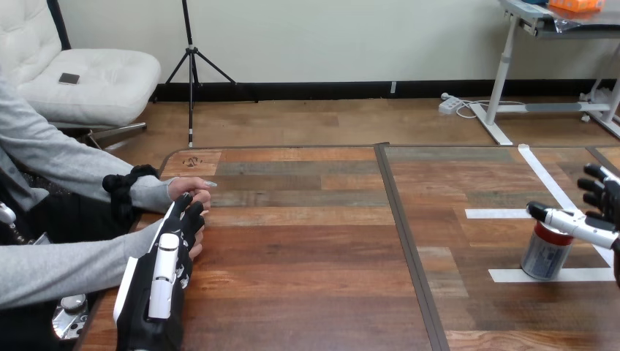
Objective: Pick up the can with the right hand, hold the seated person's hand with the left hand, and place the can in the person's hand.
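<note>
Left robot hand [164, 274] is seen at the table's [307, 292] left edge, laid against the person's hands [186, 191]; whether anything is gripped can't be told. Right robot hand [585, 223] is open at far right, w/ one digit laid across the can's top, other fingers [598, 191] spread & clear. Can [545, 256] is stood upright, long axis vertical, among white tape marks [585, 275], just below-left of the right robot hand, well apart from the left. A wrap round its side is judged next.
</note>
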